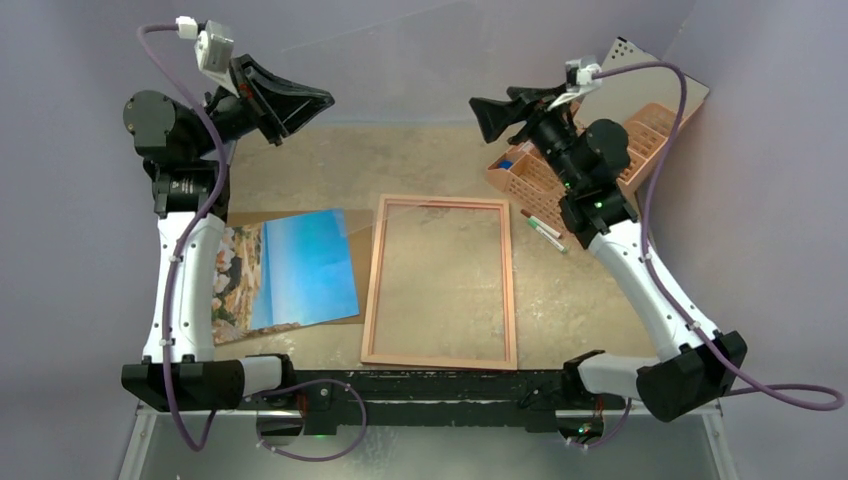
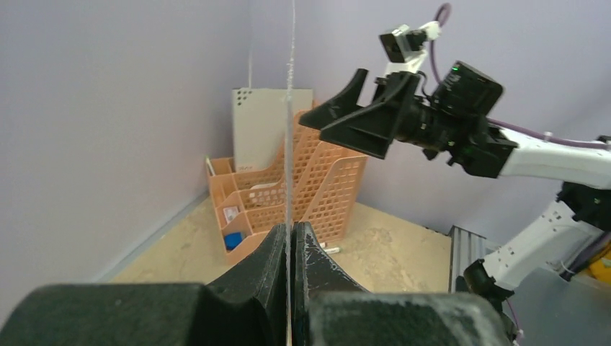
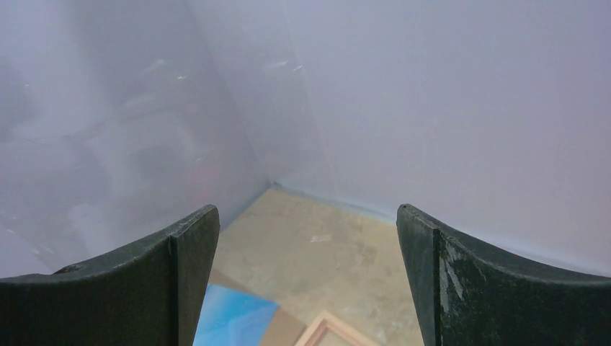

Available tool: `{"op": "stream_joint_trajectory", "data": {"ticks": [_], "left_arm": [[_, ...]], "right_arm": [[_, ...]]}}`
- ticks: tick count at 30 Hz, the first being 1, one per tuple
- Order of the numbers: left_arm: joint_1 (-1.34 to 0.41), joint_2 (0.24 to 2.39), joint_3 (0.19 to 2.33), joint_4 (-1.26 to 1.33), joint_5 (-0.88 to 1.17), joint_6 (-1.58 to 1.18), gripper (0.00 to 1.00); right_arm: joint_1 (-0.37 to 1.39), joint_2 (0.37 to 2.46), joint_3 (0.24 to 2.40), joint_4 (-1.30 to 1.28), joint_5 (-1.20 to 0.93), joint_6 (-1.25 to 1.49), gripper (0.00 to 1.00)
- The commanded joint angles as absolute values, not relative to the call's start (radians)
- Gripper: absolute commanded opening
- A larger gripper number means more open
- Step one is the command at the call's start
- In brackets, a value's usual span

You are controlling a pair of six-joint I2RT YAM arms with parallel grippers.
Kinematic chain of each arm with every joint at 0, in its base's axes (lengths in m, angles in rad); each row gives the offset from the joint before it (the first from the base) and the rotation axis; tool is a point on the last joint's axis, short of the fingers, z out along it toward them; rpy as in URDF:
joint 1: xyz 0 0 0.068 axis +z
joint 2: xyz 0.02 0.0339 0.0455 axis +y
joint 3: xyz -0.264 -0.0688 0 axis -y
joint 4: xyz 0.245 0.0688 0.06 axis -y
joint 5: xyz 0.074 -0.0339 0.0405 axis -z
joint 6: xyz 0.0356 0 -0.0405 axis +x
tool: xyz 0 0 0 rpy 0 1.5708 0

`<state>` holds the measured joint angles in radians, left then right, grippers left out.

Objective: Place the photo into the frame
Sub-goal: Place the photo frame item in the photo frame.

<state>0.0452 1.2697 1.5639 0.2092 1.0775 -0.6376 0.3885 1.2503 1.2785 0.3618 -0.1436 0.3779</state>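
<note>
The photo [image 1: 290, 265], blue sky and tan rocks, lies face up on the table's left side, and its blue corner shows in the right wrist view [image 3: 230, 321]. To its right the frame [image 1: 440, 280] lies flat with its pale peach-wood side up. One corner of the frame [image 3: 328, 331] also shows in the right wrist view. High at the back left, my left gripper [image 1: 300, 100] [image 2: 292, 238] is shut on a thin clear sheet [image 2: 290, 108], seen edge-on and upright. My right gripper [image 1: 490, 115] [image 3: 306, 216] hangs open at the back right with nothing between its fingers, just off the sheet's far end.
A plain brown backing board [image 1: 355, 260] lies under the photo. A peach plastic desk organiser [image 1: 560, 165] [image 2: 288, 187] stands at the back right with a grey board [image 1: 650, 85] behind it. Two pens [image 1: 545, 230] lie between the organiser and the frame. Purple walls enclose the table.
</note>
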Motion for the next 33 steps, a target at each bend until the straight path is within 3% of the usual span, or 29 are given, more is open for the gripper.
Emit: {"op": "stream_joint_trajectory", "data": {"ticks": [1,6,12,15,19,21,28,33], "left_arm": [[0.028,1.238,1.622,0.495,1.184,-0.855,0.0],[0.02,1.259,1.639,0.699,1.221,-1.009,0.0],[0.02,1.28,1.684,0.595,1.174,-0.943,0.0],[0.02,1.284,1.701,0.511,1.133,-0.882,0.0],[0.02,1.284,1.697,0.486,1.094,-0.866,0.0],[0.02,1.284,1.704,0.431,1.074,-0.825,0.0],[0.02,1.288,1.704,0.351,1.061,-0.755,0.0],[0.02,1.291,1.691,0.363,1.075,-0.756,0.0]], "right_arm": [[0.322,1.259,1.332,0.529,-0.393,0.356,0.94],[0.241,1.285,1.314,0.657,-0.645,0.408,0.93],[0.222,1.256,1.251,0.731,-0.963,0.429,0.79],[0.222,1.214,1.203,0.732,-1.014,0.428,0.7],[0.222,1.2,1.208,0.672,-1.009,0.478,0.46],[0.223,1.188,1.19,0.679,-0.993,0.507,0.41],[0.222,1.142,1.128,0.73,-1.005,0.559,0.32],[0.222,1.149,1.114,0.775,-1.029,0.622,0.34]]}}
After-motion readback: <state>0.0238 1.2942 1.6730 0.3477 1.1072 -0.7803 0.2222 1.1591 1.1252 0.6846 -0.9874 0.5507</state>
